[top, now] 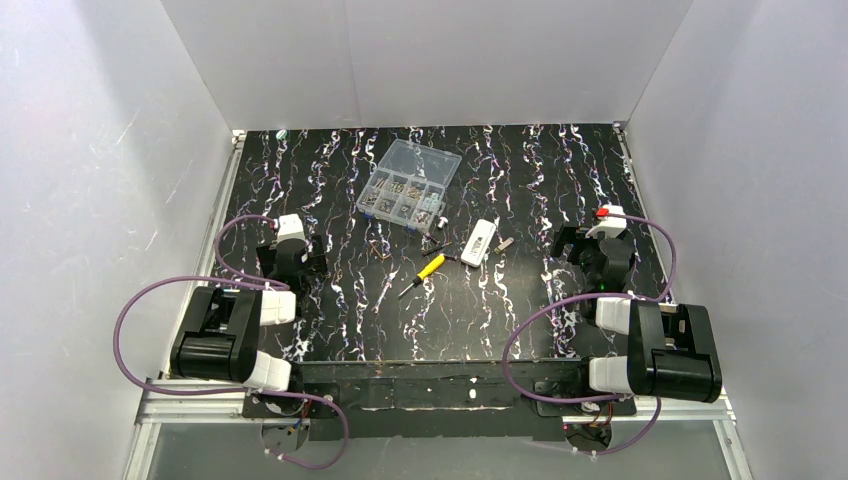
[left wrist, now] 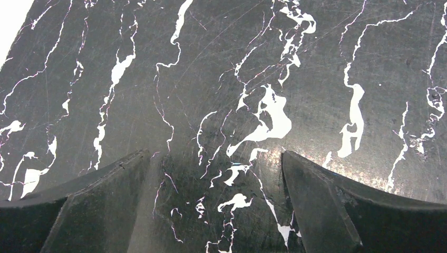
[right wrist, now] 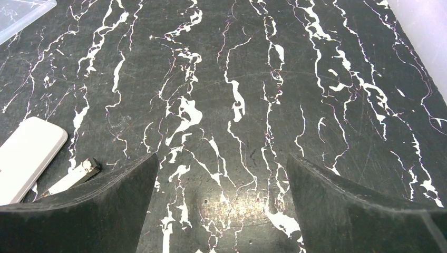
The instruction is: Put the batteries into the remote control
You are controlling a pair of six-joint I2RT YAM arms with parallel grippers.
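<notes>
The remote control [top: 480, 241] is a slim white bar lying flat on the black marbled table [top: 340, 330], just right of centre. The right wrist view catches its end [right wrist: 26, 158] at the left edge. Beside it lies a small pale stick with a dark metal end [top: 505, 243] [right wrist: 78, 173], possibly a battery; I cannot tell for sure. My left gripper [top: 297, 262] [left wrist: 215, 154] hovers low over bare table at the left, open and empty. My right gripper [top: 590, 258] [right wrist: 222, 156] stands open and empty to the right of the remote.
A clear plastic compartment box [top: 410, 183] of small metal parts sits at the back centre; its corner [right wrist: 21, 16] shows in the right wrist view. A yellow-handled screwdriver [top: 428, 267] lies left of the remote. White walls enclose the table on three sides.
</notes>
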